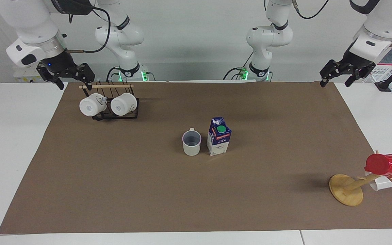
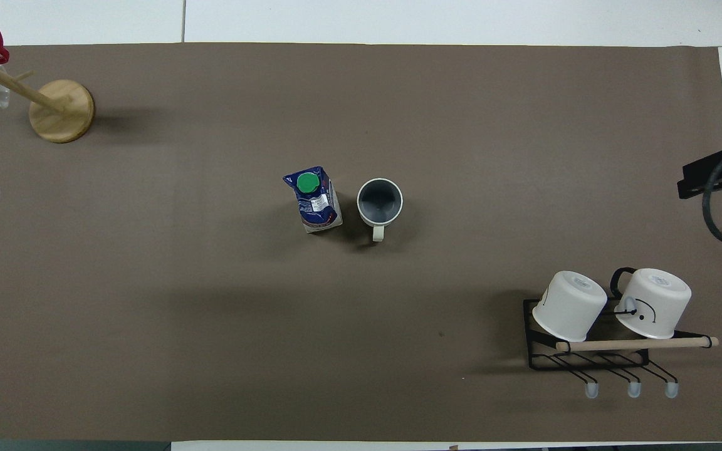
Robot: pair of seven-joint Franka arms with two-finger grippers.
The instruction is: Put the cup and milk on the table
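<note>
The pale-grey cup [image 1: 191, 143] [image 2: 379, 202] stands upright in the middle of the brown paper sheet [image 1: 148, 190] on the white table [image 1: 12, 136], its handle turned toward the robots. Right beside it, toward the left arm's end, the blue and white milk [image 1: 219, 136] [image 2: 314, 200] carton stands upright with its green cap showing. My left gripper [image 1: 336, 81] hangs open and empty high over the middle of the paper's left-arm end. High over the middle of the other end my right gripper [image 1: 73, 83] is open and empty, farther out than the mug rack.
A black wire rack [image 1: 114, 115] with two white mugs [image 1: 109, 105] sits near the robots at the right arm's end. A wooden mug tree [image 1: 346, 190] carrying a red cup [image 1: 385, 165] stands farther out at the left arm's end.
</note>
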